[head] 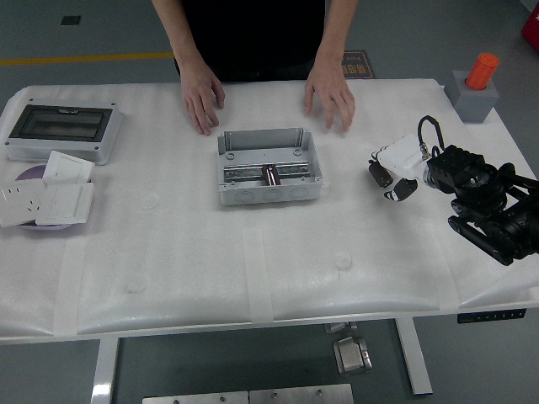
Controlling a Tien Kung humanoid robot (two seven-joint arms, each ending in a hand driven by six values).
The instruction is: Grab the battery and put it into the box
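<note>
Inside the grey box (269, 166) lies the battery (271, 175), well apart from the right hand (404, 168), its fingers (381, 174) spread, holding nothing

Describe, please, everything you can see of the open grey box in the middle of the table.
The open grey rectangular box, seemingly plastic, sits lidless and flat on the white padded table, near the centre, its opening facing up. Inside, a pale metal-looking rail runs from side to side, with a small dark cylindrical piece on it near the middle. Round knock-out marks line its near wall. Neither the person's hands beyond it nor the robot's right hand, off to the right, touch it.
</note>
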